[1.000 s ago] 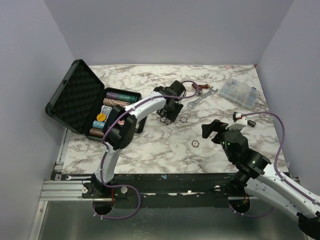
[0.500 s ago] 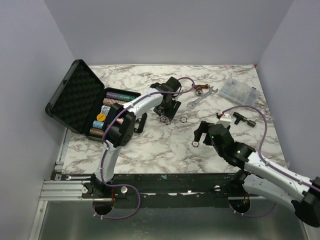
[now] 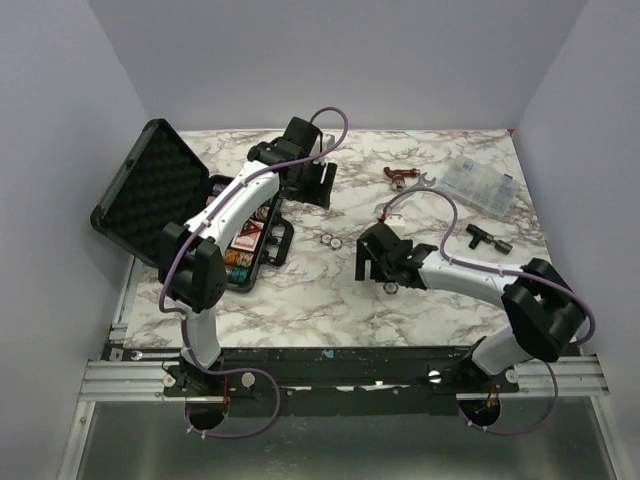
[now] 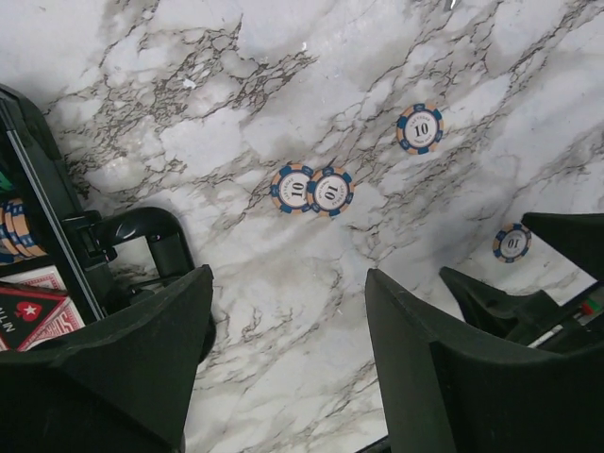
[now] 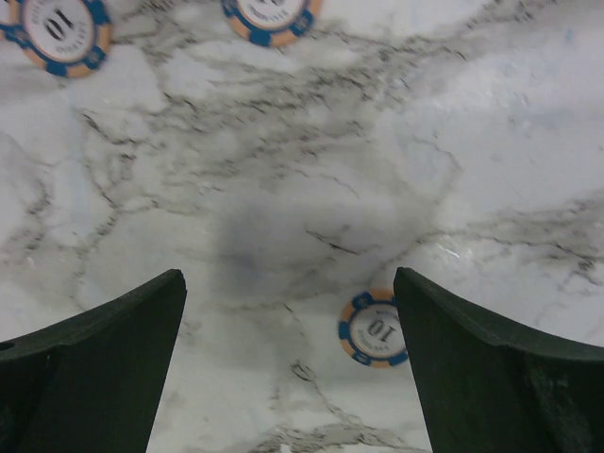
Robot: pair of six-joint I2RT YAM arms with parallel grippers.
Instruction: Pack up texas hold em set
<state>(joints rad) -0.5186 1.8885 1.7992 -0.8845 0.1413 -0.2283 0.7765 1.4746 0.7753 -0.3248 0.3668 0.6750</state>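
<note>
The black case (image 3: 150, 195) lies open at the table's left, with chip rows and a red card deck (image 4: 28, 313) inside. Four blue-and-orange "10" chips lie loose on the marble. A touching pair (image 3: 329, 240) sits mid-table, and in the left wrist view the pair (image 4: 311, 190) has a single chip (image 4: 420, 127) beyond it. My left gripper (image 3: 312, 188) hangs open and empty at the back, beside the case; its jaws (image 4: 288, 283) frame bare marble. My right gripper (image 3: 378, 272) is open, low over the fourth chip (image 5: 376, 327), which lies flat close to its right finger.
A clear compartment box (image 3: 480, 183) stands at the back right, with a silver wrench (image 3: 412, 188) and a red-handled tool (image 3: 399, 174) to its left. A black T-shaped fitting (image 3: 486, 238) lies behind my right arm. The case handle (image 4: 142, 236) juts toward the loose chips.
My left arm has pulled back from the chip pair toward the rear of the table. My right arm has swung left and down over the near chip.
</note>
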